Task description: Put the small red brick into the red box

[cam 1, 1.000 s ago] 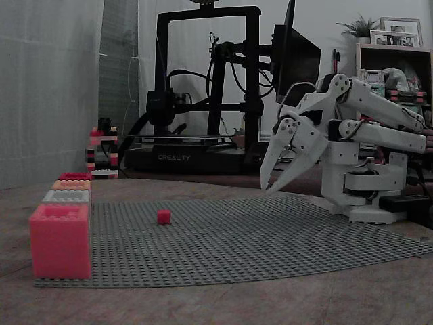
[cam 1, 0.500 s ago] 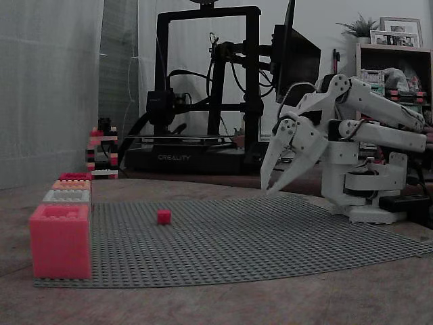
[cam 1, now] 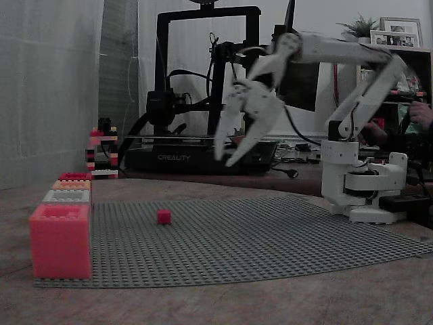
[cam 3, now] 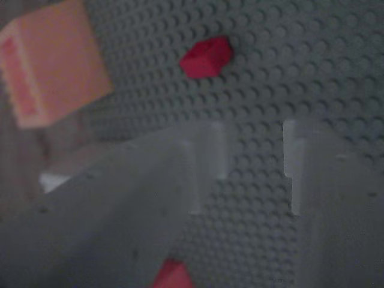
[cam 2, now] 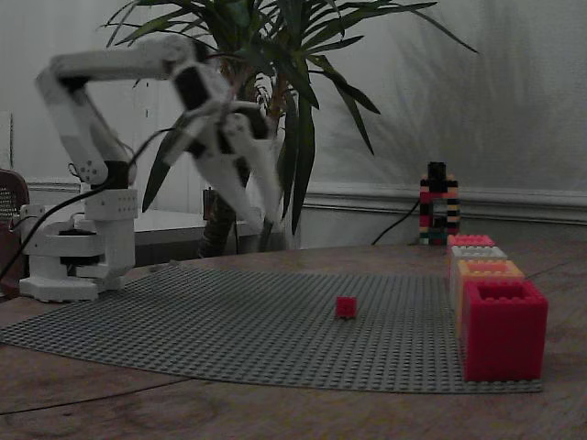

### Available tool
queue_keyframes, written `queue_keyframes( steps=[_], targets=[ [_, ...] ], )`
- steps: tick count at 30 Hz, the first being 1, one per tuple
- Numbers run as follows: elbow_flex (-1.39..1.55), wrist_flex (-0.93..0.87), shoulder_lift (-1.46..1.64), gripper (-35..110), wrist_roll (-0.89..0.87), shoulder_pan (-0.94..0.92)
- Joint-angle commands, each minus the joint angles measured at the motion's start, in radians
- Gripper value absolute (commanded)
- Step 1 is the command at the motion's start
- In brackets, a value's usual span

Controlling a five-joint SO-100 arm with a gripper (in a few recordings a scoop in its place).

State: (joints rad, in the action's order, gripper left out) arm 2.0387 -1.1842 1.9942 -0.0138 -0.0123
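Fixed views: white arm's jaws (cam 1: 229, 150) slightly open, empty, raised well above the grey baseplate (cam 1: 270, 237). Small red brick (cam 1: 164, 216) sits alone on the baseplate, apart from the box row; red box (cam 1: 74, 177) is at the row's end. 3D printer (cam 1: 203, 88) behind reads "CREALITY".

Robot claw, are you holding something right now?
No. The gripper is open and empty, up in the air. The small red brick sits alone on the grey baseplate.
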Motion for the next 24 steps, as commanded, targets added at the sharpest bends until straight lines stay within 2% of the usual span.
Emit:
queue_keyframes(
  steps=[1,14,24],
  targets=[
    [-0.261,-0.034,-0.242,12,-0.008,0.006],
    [-0.758,-0.141,-0.752,15,0.02,0.012],
    [-0.856,-0.146,-0.877,17,0.026,0.032]
  ],
)
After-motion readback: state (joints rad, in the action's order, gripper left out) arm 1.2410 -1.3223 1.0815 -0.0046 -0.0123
